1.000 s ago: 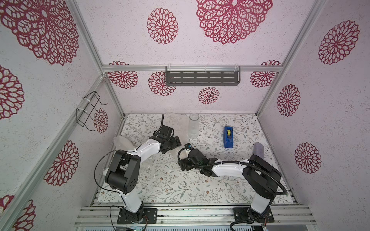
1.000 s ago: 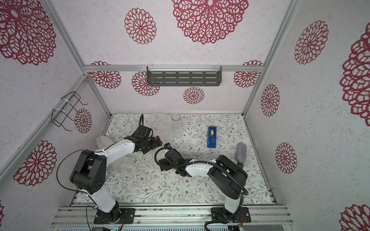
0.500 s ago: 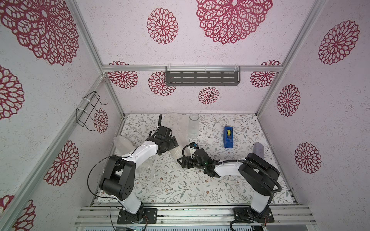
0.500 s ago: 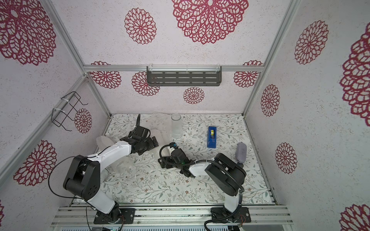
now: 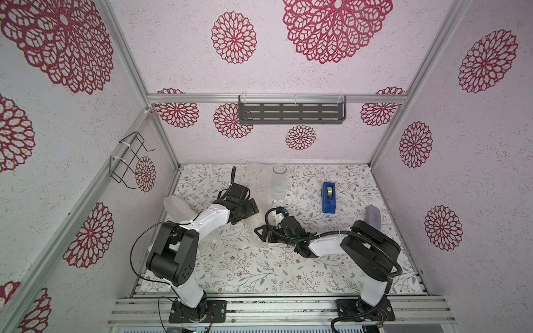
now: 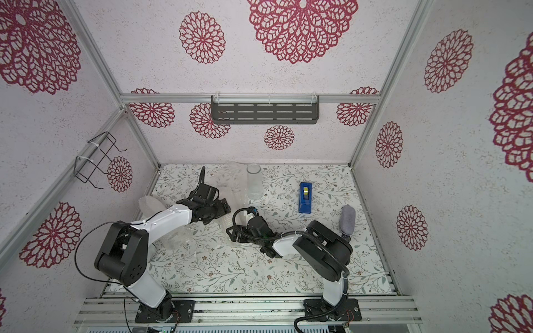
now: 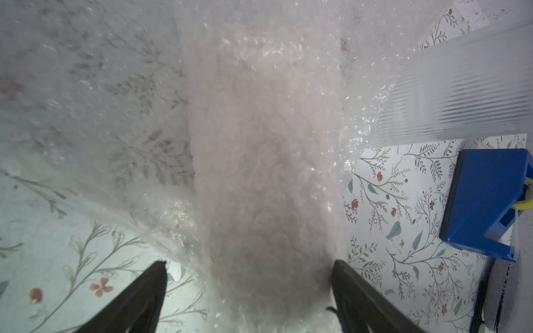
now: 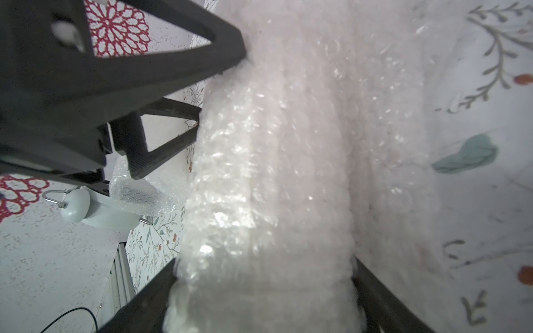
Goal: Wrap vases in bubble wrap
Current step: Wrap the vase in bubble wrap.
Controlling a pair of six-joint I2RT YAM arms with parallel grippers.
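Counted: one bundle [image 5: 176, 208] at far left, one wrapped vase [image 7: 265, 173] at centre, one glass vase [image 5: 279, 184] behind it. The left gripper [image 7: 249, 261] is held wide astride the wrapped vase; the right gripper [image 8: 264, 259] is clamped on it.

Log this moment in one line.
left pincer: open, straddling wrapped vase | right pincer: shut on wrapped vase | glass vase: upright, unwrapped | tape dispenser: untouched
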